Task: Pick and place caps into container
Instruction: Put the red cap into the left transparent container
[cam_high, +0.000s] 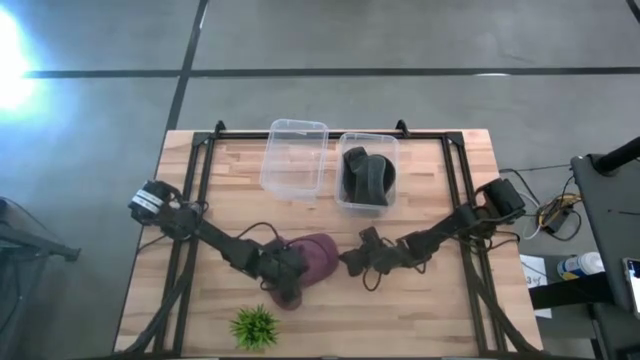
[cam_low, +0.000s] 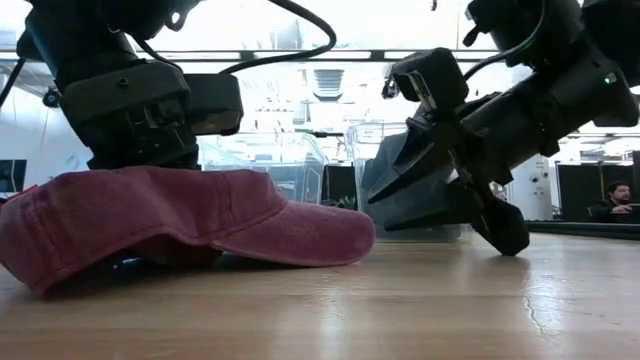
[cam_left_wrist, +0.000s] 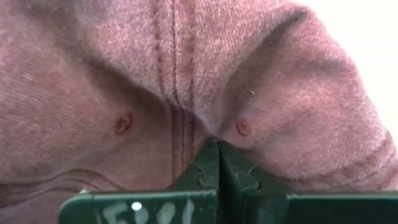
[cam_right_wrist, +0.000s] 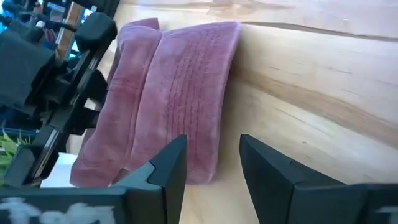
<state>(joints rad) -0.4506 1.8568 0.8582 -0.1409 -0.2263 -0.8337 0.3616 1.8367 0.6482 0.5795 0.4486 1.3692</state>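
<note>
The maroon cap (cam_high: 318, 256) lies on the table in the near middle, its brim (cam_low: 320, 235) flat on the wood. My left gripper (cam_high: 287, 283) is down on the cap's crown, shut on its cloth. My right gripper (cam_high: 352, 262) is open just right of the brim (cam_right_wrist: 186, 93), its fingers pointing at the brim and touching nothing. Dark caps (cam_high: 366, 174) lie inside the right-hand clear container (cam_high: 342, 196). My left gripper (cam_left_wrist: 217, 163) pinches a raised fold of the maroon cap's crown (cam_left_wrist: 214, 127), beside the centre seam and between two eyelets. The fingertips meet on the cloth, which puckers toward them. The cap still rests on the table (cam_low: 400, 300) with its brim down.
An empty clear container (cam_high: 295, 155) stands at the far middle, left of the one with the dark caps. A small green spiky plant (cam_high: 255, 326) sits at the near edge, close to my left gripper. Bare wood lies to the right of my right gripper.
</note>
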